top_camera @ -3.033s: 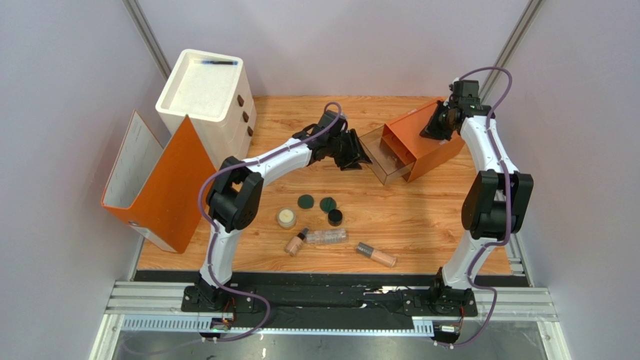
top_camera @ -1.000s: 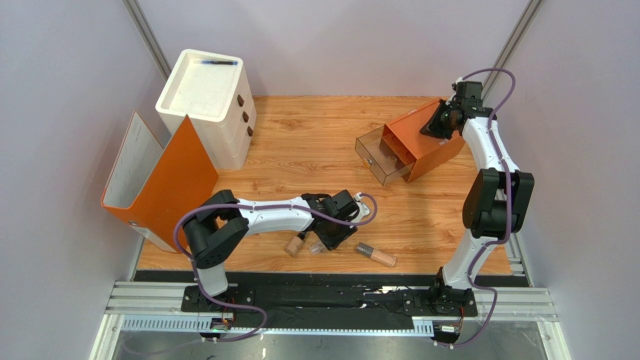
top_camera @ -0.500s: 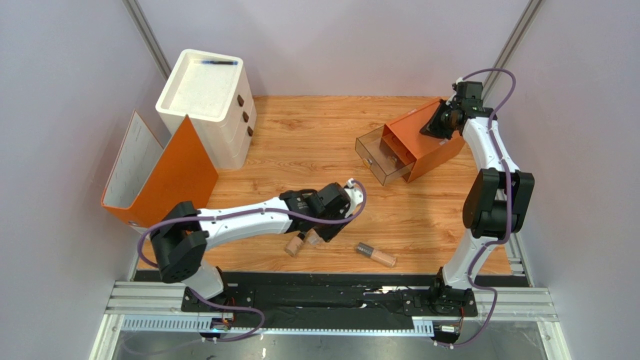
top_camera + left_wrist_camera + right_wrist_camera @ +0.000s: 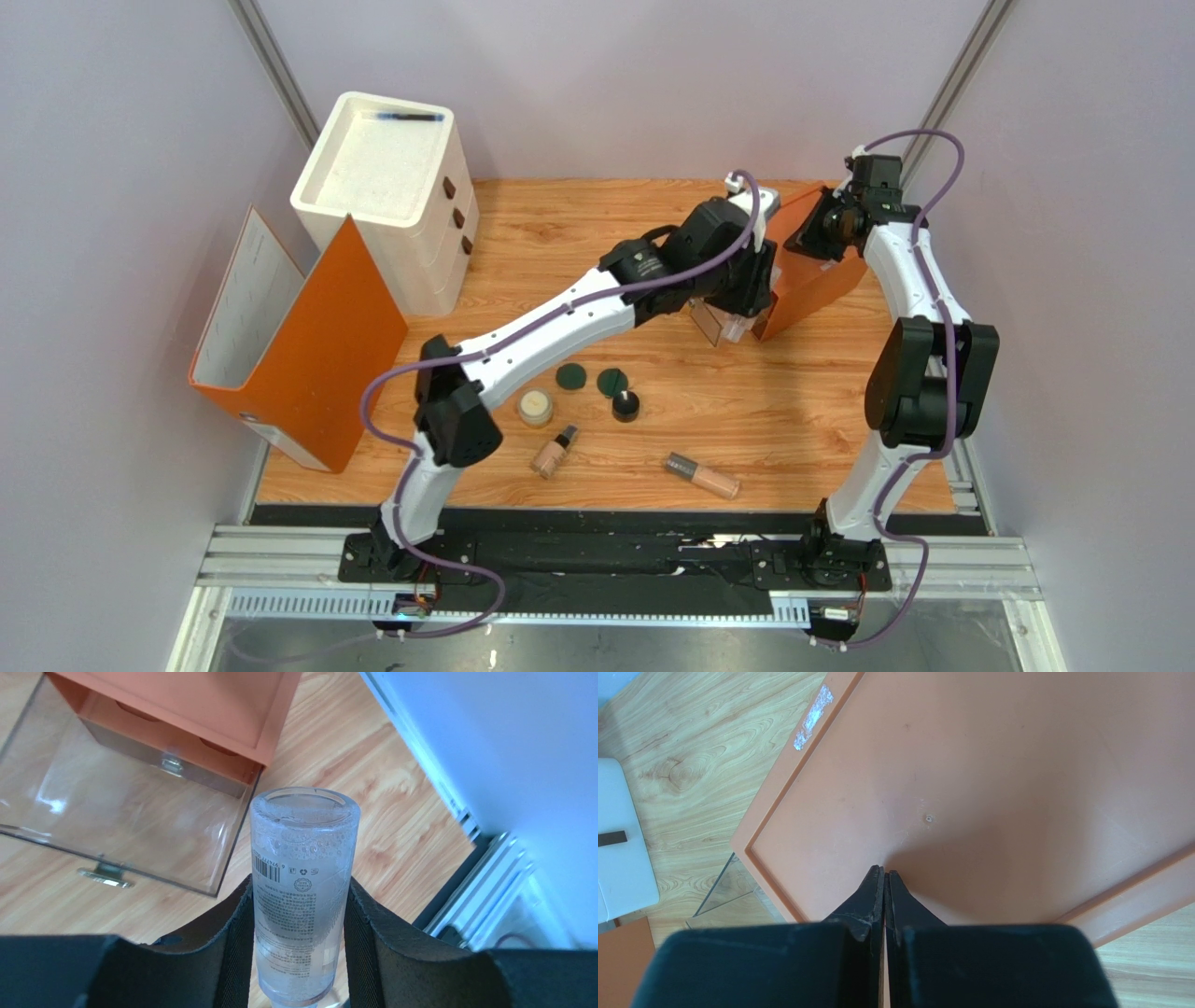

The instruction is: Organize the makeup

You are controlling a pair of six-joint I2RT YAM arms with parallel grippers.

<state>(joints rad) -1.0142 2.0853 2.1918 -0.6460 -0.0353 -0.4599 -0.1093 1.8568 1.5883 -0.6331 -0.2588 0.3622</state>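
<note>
Gripper check: left gripper (image 4: 297,899) is clamped on the clear plastic tube (image 4: 303,868), one finger on each side of its lower body, flat end tilted toward the wrist camera. In the top view the left gripper (image 4: 737,287) is at the far side of the wooden table (image 4: 786,406), above the pulled-out transparent drawer (image 4: 105,812) of the small orange drawer box (image 4: 807,280). The wrist view shows the tube just past the drawer's corner and off the table. Right gripper (image 4: 884,875) has its fingers together with nothing between them, tips against the box's flat orange panel. Rest of the makeup lies loose on the near half of the table: two flat dark-green discs (image 4: 571,377) (image 4: 612,381) side by side, a black round jar (image 4: 626,406) just beside the right-hand disc, a cream round jar (image 4: 535,408) to their left, and two beige dark-capped tubes (image 4: 554,452) (image 4: 703,476) lying on their sides nearer the arm bases, well apart.
</note>
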